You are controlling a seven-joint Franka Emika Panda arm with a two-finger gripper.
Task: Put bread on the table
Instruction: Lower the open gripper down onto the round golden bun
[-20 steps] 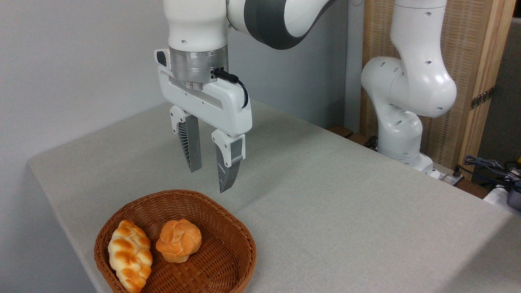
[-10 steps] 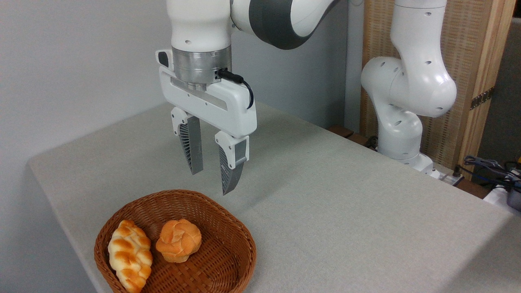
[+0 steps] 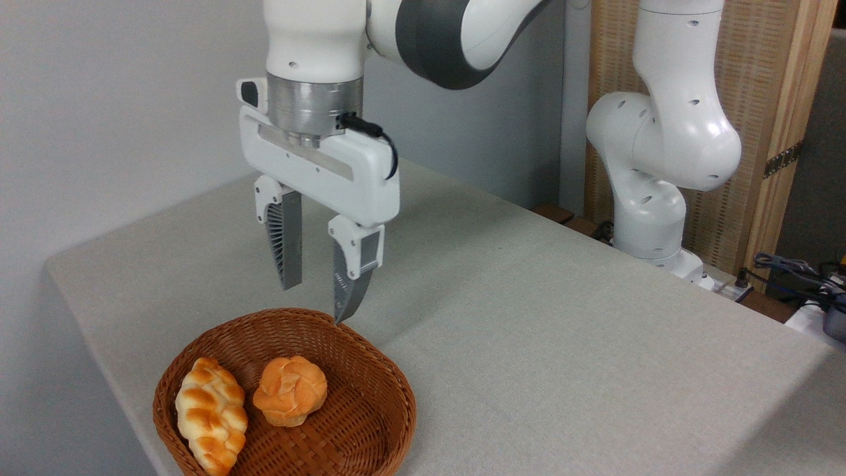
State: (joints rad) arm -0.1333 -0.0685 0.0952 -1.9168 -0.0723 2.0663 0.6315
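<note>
Grey-beige fabric covers the table [image 3: 562, 344], and above it the gripper [image 3: 316, 301] has shifted toward 9 o'clock, fingers apart and empty, while the wicker basket [image 3: 370, 423] at 7 o'clock holds the bread [image 3: 291, 390] and 1 braided loaf [image 3: 210, 413].

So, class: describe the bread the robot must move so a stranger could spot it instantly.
Find the brown wicker basket at the table's near corner. Two breads lie inside; take the right one, the small round orange-golden knotted bun, not the longer pale braided loaf.
</note>
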